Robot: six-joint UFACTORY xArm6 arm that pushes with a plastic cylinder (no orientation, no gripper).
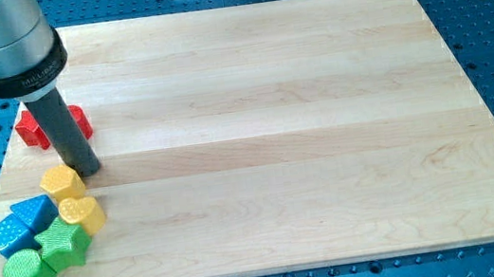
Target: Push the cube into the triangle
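Camera view shows our rod coming down from the view's top left, with my tip (86, 169) resting on the wooden board (285, 133) near its left edge; we carry no pincer at all, only this straight dark rod, so there is nothing to spread or press together. Just below my tip, touching it or nearly so, sits a yellow block (61, 182) with angled sides, perhaps a hexagon. Lower and to the view's left of my tip lies the blue cube (7, 234), a bright blue block with a dotted top face, its edges turned at a slant to the board's edge. Pressed against its upper right side is the blue triangle (34, 212), the same blue, with one slanted face showing. Just right of the triangle, below my tip, is a yellow heart-shaped block (82, 215). Below that sits a green star (64, 244), and at the bottom of the cluster a green cylinder (26, 272), both close against the blue pair. Behind the rod, above my tip toward the view's top left, a red block (33, 127) is partly hidden, its shape unclear
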